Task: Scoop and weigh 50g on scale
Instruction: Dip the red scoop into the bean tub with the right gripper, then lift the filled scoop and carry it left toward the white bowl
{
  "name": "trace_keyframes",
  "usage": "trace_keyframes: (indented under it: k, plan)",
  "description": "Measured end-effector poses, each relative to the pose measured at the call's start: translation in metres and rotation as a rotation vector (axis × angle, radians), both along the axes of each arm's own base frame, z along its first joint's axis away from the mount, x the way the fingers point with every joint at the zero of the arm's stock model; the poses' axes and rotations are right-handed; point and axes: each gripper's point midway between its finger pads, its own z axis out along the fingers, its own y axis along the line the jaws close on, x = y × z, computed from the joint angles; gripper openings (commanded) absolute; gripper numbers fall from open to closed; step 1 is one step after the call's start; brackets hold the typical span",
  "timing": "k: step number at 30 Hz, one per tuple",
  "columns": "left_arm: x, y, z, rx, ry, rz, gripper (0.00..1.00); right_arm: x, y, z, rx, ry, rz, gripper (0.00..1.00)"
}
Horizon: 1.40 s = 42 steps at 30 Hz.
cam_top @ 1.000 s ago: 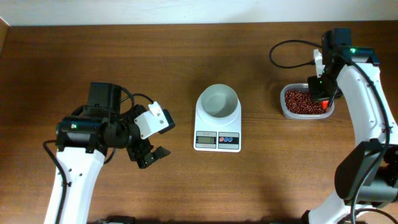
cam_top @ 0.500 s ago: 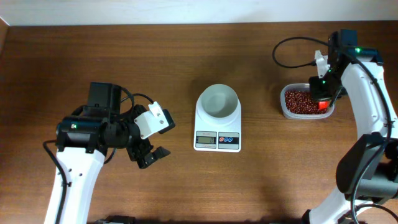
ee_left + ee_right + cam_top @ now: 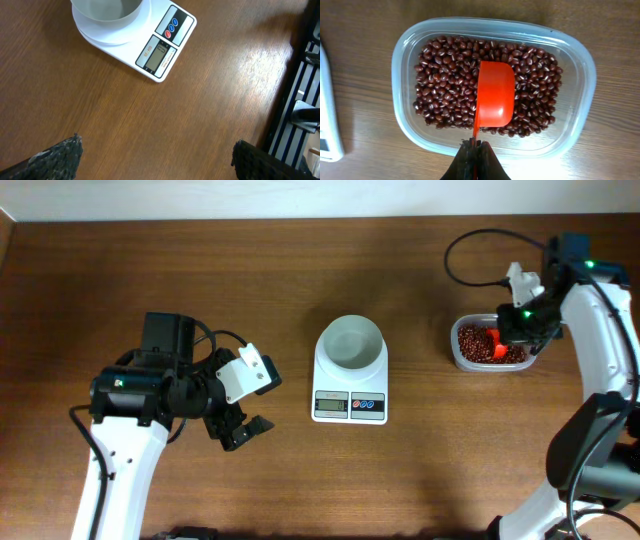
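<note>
The scale (image 3: pixel 350 406) sits mid-table, white, with a round white bowl (image 3: pixel 350 343) on it that looks empty. It also shows at the top of the left wrist view, scale (image 3: pixel 160 47) and bowl (image 3: pixel 107 10). My right gripper (image 3: pixel 476 145) is shut on the thin handle of a red scoop (image 3: pixel 495 95). The scoop lies over the red beans (image 3: pixel 445 85) in a clear plastic tub (image 3: pixel 492 22); no beans show on its visible face. From overhead the scoop (image 3: pixel 496 340) is in the tub (image 3: pixel 455 358) at the right. My left gripper (image 3: pixel 245 425) hangs open and empty over bare wood, left of the scale.
The scale's white corner (image 3: pixel 327 125) is just left of the tub in the right wrist view. A black cable (image 3: pixel 470 250) loops behind the right arm. The table's edge and a dark striped frame (image 3: pixel 300 100) lie beyond the left gripper.
The right wrist has swung to the right and the scoop has moved from the tub's right edge toward its middle. The left arm has not moved.
</note>
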Motion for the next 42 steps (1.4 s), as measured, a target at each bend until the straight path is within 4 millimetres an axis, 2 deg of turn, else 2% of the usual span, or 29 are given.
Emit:
trace_keyframes:
  k: [5,12,21,25,31,38,42]
  plan:
    - [0.000,0.000,0.000,0.000,0.000,0.000,0.99,-0.003,-0.011,0.003,0.135,-0.022,-0.060,0.04]
    - [0.000,0.000,0.000,0.000,0.000,0.000,0.99,-0.015,-0.015,0.007,0.285,-0.033,-0.066,0.04]
    - [0.000,0.000,0.000,0.000,0.000,0.000,0.99,-0.030,0.003,-0.028,0.380,-0.009,-0.035,0.04]
    - [0.000,0.000,0.000,0.000,0.000,0.000,0.99,-0.033,0.006,-0.033,0.393,-0.003,-0.037,0.04]
    - [0.000,0.000,0.000,0.000,0.000,0.000,0.99,-0.032,0.002,-0.029,0.451,-0.026,-0.075,0.04]
    - [0.000,0.000,0.000,0.000,0.000,0.000,0.99,-0.029,-0.021,-0.010,0.621,-0.130,-0.188,0.04]
    - [0.000,0.000,0.000,0.000,0.000,0.000,0.99,-0.030,-0.022,-0.005,0.665,-0.141,-0.209,0.04]
